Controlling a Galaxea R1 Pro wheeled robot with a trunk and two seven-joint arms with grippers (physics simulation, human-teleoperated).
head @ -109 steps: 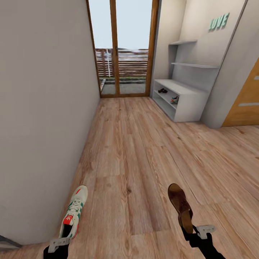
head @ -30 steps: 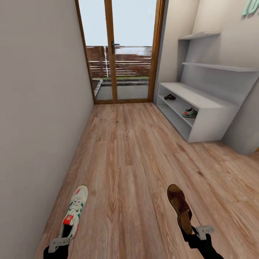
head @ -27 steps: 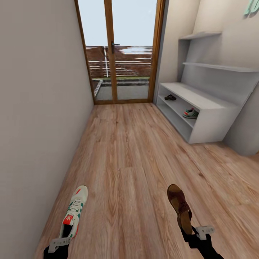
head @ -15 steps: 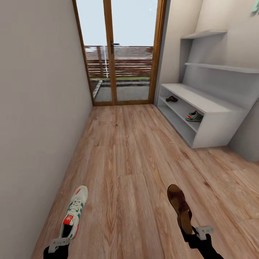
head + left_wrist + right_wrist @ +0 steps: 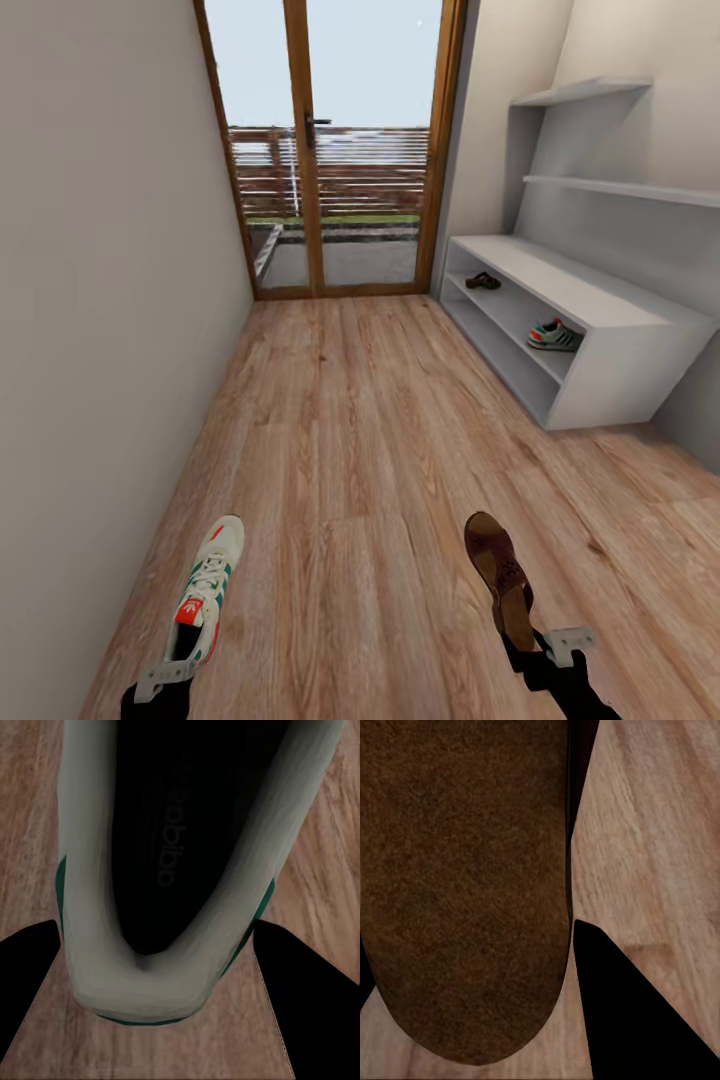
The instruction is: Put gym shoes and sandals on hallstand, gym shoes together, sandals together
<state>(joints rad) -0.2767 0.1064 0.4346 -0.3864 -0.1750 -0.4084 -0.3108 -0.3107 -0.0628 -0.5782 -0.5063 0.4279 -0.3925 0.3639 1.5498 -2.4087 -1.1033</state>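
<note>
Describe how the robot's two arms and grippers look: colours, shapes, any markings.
In the head view both arms are matte black at the bottom edge. The left gripper and right gripper each carry a pale grey, flat bracket with small dark holes. In the wrist views the fingers are plain black wedges. No cables or markings are visible.

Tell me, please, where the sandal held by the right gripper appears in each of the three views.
Head view: sandal, lower right, toe pointing away, heel at the right gripper.
Right wrist view: sandal, its brown insole seen close up.
Left wrist view: not in it.
Shared landmark: corridor floor.
</note>
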